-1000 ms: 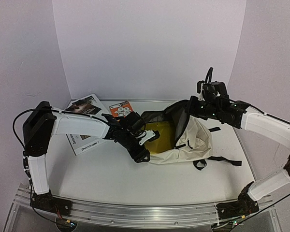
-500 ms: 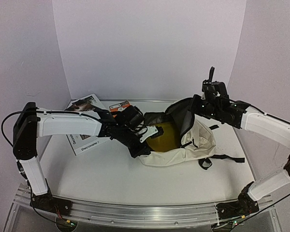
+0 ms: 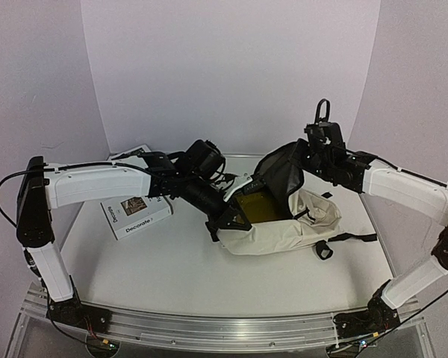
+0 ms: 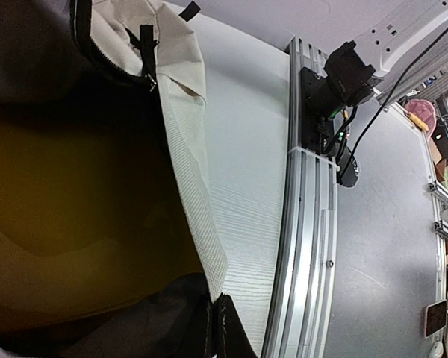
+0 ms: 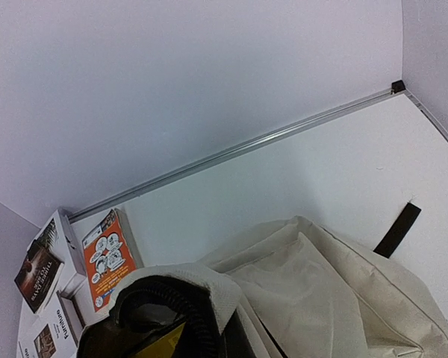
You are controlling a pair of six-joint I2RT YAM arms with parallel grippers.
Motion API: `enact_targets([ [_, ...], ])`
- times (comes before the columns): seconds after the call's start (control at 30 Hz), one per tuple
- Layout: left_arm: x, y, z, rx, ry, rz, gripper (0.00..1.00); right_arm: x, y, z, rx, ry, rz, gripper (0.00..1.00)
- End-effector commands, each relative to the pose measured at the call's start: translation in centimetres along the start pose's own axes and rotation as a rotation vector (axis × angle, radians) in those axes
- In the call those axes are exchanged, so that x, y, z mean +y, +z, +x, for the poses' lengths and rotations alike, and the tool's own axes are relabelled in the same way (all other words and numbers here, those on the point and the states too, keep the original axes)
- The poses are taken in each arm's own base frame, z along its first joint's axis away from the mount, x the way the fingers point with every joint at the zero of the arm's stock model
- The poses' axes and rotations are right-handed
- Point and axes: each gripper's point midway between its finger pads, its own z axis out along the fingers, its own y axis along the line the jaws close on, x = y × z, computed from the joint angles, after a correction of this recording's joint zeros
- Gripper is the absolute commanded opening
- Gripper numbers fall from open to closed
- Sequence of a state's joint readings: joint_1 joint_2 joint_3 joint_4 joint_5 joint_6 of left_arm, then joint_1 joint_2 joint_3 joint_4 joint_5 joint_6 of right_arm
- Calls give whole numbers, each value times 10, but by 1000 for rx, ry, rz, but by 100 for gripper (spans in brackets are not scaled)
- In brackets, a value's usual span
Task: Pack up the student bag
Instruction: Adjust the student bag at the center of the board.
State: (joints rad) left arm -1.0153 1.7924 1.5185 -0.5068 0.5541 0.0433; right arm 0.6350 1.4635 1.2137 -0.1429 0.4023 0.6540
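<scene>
The student bag (image 3: 299, 224), cream with a black lining and zippers, lies on the table with its mouth facing left and held open. My left gripper (image 3: 228, 221) is shut on the near rim of the mouth; the left wrist view shows the cream edge (image 4: 198, 224) pinched at my left gripper (image 4: 215, 328). My right gripper (image 3: 305, 158) is shut on the upper rim and holds it raised; in the right wrist view the rim fabric (image 5: 209, 287) drapes over my right gripper (image 5: 228, 339). A yellow item (image 3: 255, 207) lies inside the student bag.
A white "Decorate" book (image 3: 134, 215) lies left of the bag, under the left arm. By the back wall lie an orange book (image 5: 104, 257) and a dark-covered one (image 5: 39, 270). Black straps (image 3: 351, 239) trail right of the bag. The aluminium rail (image 4: 306, 224) runs along the near edge.
My left gripper has shut on the bag's near rim and moved right. My right gripper has kept the upper rim raised. The bag's mouth now stands wider open.
</scene>
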Motion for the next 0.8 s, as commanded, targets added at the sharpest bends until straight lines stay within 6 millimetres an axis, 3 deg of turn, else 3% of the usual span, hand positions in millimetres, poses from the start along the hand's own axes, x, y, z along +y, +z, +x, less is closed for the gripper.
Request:
enact_targets([
  [0.0, -38, -36, -64, -187, 96, 92, 0, 18, 3, -20, -65, 43, -53, 0],
  [0.13, 6, -35, -46, -130, 19, -56, 0, 16, -6, -24, -71, 38, -69, 0],
  [0.17, 25, -37, -33, -105, -27, -95, 0, 16, -14, -30, -85, 39, -81, 0],
  [0.23, 38, -39, -22, -85, -78, -124, 0, 17, -23, -37, -98, 41, -102, 0],
  [0.4, 77, -39, 40, 55, -267, -239, 0, 22, -48, -43, -87, 65, -194, 0],
  [0.5, 83, -35, 69, 117, -356, -245, 2, 11, -50, -30, -64, 92, -183, 0],
  [0.57, 79, -29, 81, 134, -401, -213, 5, -4, -44, -11, -35, 119, -144, 0],
  [0.67, 75, -23, 85, 128, -440, -178, 10, -25, -34, 17, 7, 164, -81, 0],
  [0.77, 71, -26, 70, 72, -435, -153, 19, -45, -24, 41, 34, 185, -12, 0],
])
